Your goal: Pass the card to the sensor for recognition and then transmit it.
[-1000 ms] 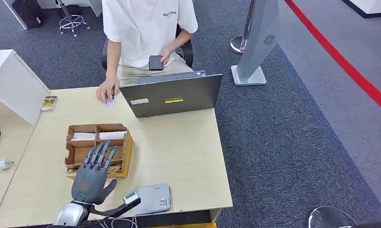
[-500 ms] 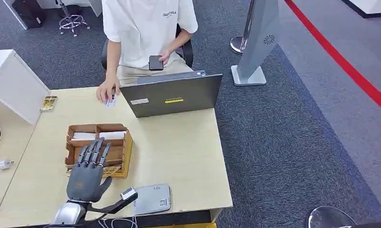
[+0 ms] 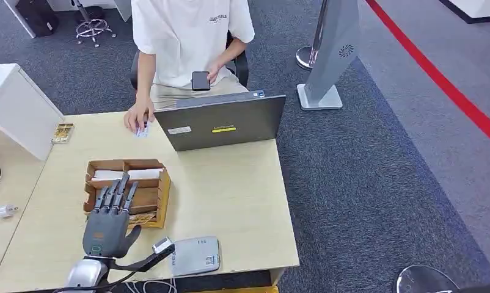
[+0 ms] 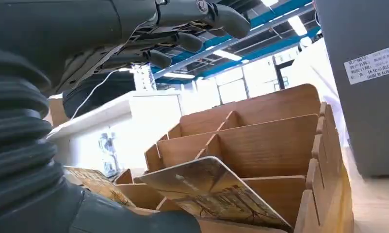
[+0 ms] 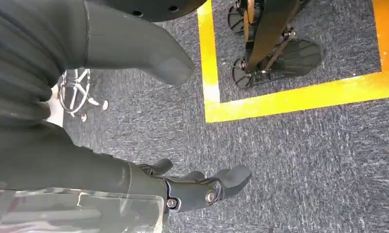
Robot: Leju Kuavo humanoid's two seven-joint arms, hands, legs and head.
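Card: the card lies tilted in the front slot of the wooden box, just under the left robot hand; not yet gripped.
Left robot hand: held flat above the near end of the box, fingers spread and reaching forward, holding nothing.
Right robot hand: the right robot hand hangs over the carpet floor, fingers apart, holding nothing.
Sensor: the grey sensor sits on the counter, just to the right of the left robot hand, near the front edge.
Step in hand: judged to be the pick-up; recognition and handover not begun.
Next move: lower the fingers onto the card's raised edge and pinch it without catching the dividers.
Receiver: a person sits beyond the laptop, well apart from the left robot hand.
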